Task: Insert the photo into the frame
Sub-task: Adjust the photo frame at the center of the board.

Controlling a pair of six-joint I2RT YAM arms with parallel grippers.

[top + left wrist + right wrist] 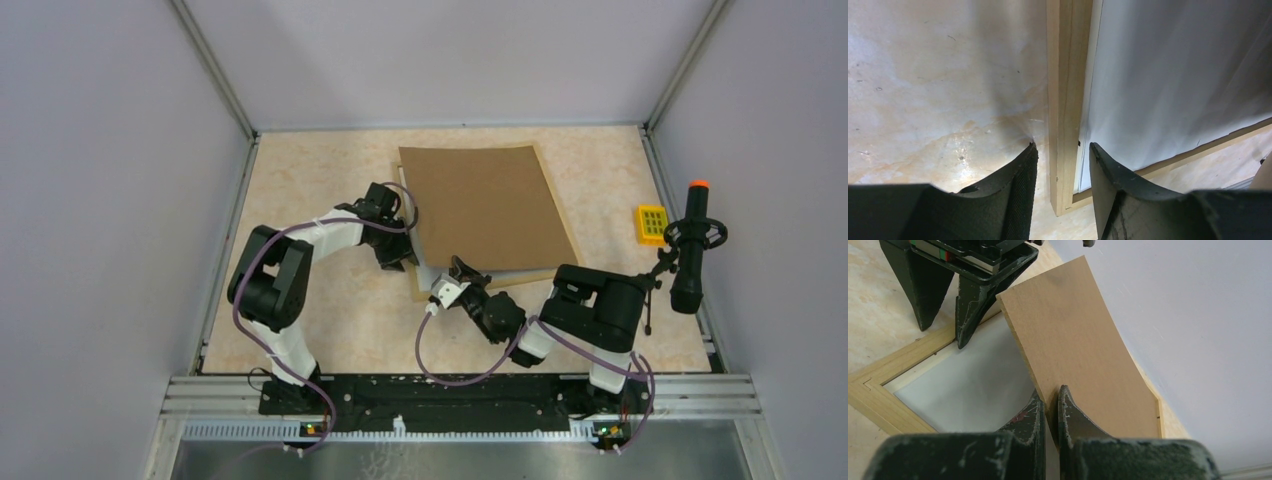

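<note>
The light wood frame (1063, 75) lies flat on the table, with a white sheet (1173, 75) inside it. The photo's printed side shows nowhere. My left gripper (1063, 150) is open and straddles the frame's left moulding near its front corner, with small gaps on both sides. My right gripper (1050, 397) is shut on the near edge of the plain brown backing board (1083, 340) and holds it tilted up over the frame (878, 400) and the white sheet (973, 385). In the top view the board (485, 205) covers most of the frame (418, 292).
A small yellow block (652, 223) and a black handled tool with an orange tip (693, 245) sit at the right edge of the table. Grey walls enclose the beige table (320, 330) on three sides.
</note>
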